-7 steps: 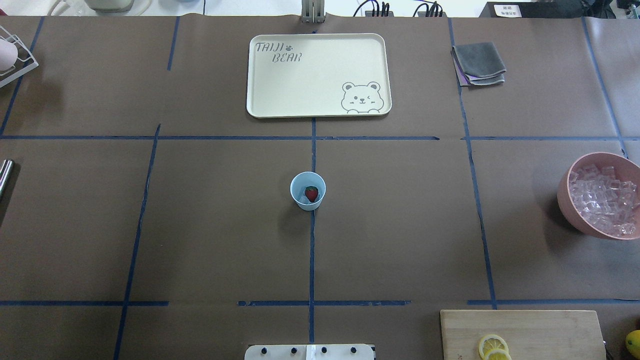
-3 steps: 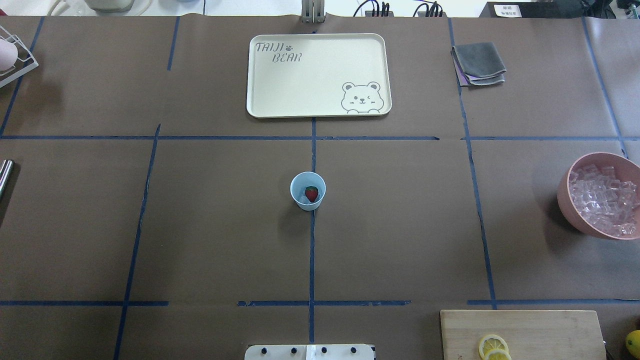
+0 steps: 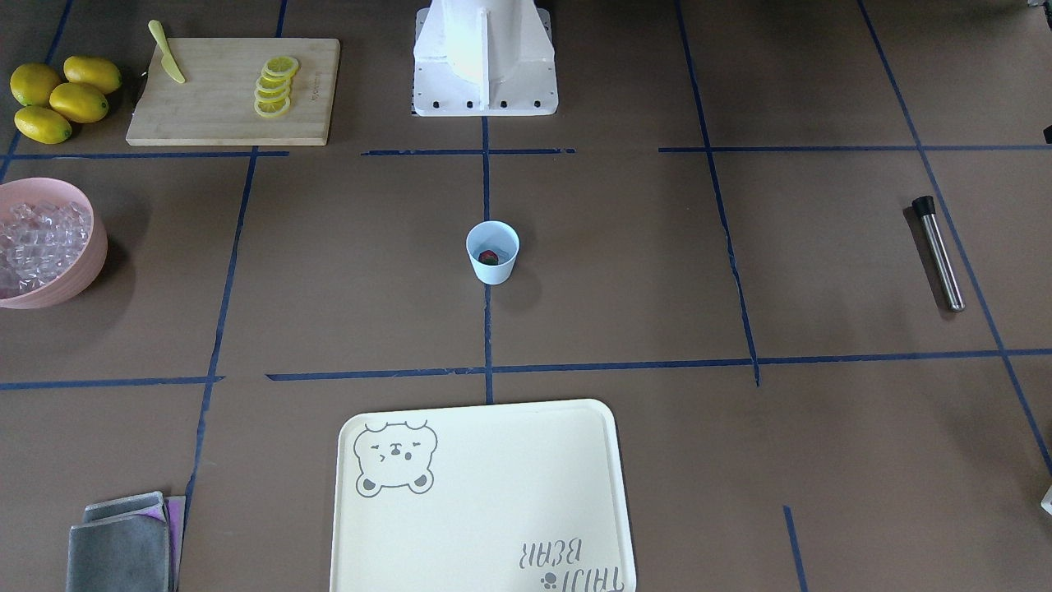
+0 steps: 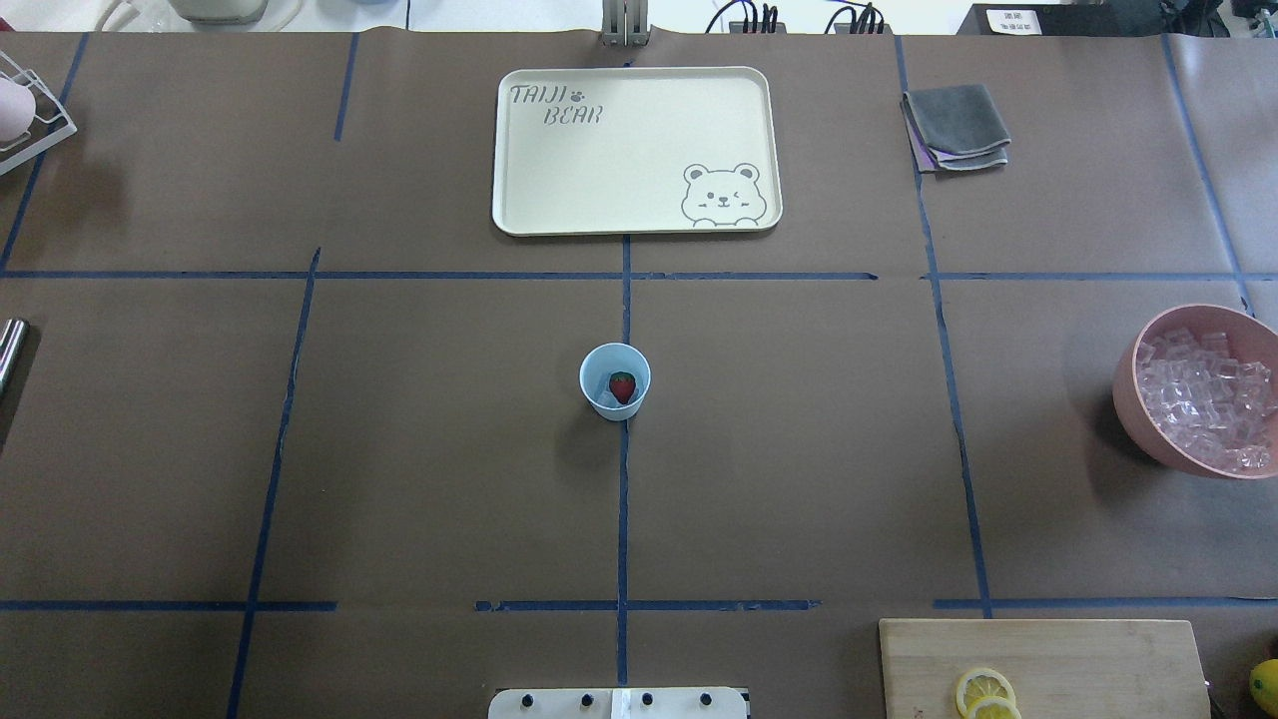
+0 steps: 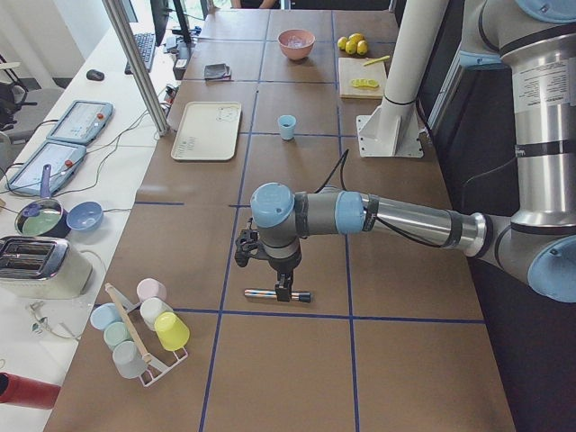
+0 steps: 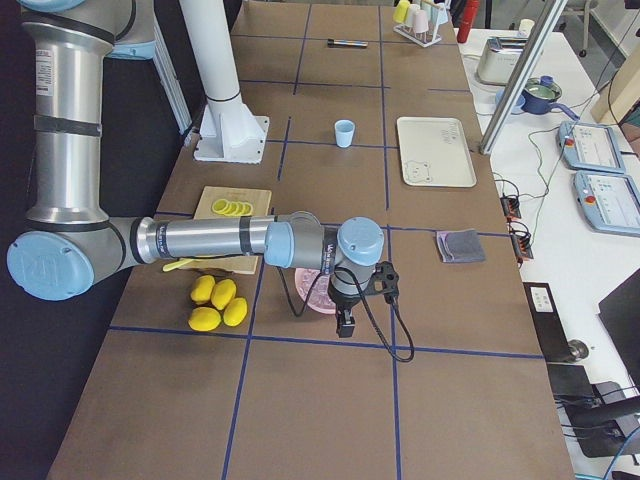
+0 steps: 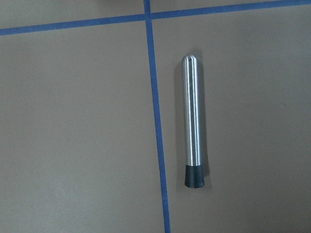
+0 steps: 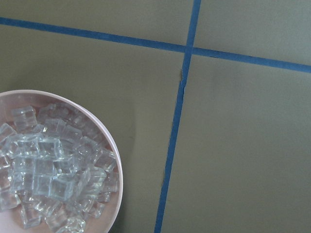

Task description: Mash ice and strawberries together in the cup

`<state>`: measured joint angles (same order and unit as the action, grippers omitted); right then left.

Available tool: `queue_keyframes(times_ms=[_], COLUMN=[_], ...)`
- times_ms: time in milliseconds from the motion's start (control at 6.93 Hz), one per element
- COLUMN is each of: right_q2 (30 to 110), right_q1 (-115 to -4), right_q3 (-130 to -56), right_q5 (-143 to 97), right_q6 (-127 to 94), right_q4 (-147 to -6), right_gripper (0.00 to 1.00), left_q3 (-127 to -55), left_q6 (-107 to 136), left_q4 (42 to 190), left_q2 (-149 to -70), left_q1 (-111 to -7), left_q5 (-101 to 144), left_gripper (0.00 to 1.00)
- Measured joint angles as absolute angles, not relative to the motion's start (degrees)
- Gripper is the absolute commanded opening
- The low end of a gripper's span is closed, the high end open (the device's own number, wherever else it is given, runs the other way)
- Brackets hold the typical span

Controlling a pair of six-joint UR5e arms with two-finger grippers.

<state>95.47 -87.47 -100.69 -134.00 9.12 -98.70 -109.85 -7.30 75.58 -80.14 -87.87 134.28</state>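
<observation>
Currently on my table: one cup (image 4: 594,374) at the centre, on the tape line, holding one strawberry (image 4: 622,386). One pink bowl (image 4: 1128,394) heaped with ice (image 4: 1203,399), uncounted. One steel muddler (image 3: 939,253), lying flat. One tray (image 4: 599,160), one cutting board (image 3: 214,99), one knife (image 3: 166,51), four lemons (image 3: 78,101), about five slices (image 3: 273,86).

The left gripper (image 5: 283,290) hangs over the muddler and the right gripper (image 6: 344,322) beside the bowl. I cannot tell how far either claw is open.

Against the earlier overhead frames, I see nothing shifted.
</observation>
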Motion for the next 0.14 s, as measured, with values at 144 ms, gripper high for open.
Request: queue_keyframes(times_ms=[144], right_q2=[95.47], right_q1=[-87.48], right_q3=[-100.88], right_q5=[-133.94], right_q6=[9.25], right_q4=[-98.72], right_gripper=[1.0], left_q3=[-109.31], left_q6=[-7.35], left_q4=[75.77], left_q2=[-80.51], left_q1=[-87.86], left_q5=[134.31], left_gripper=[1.0])
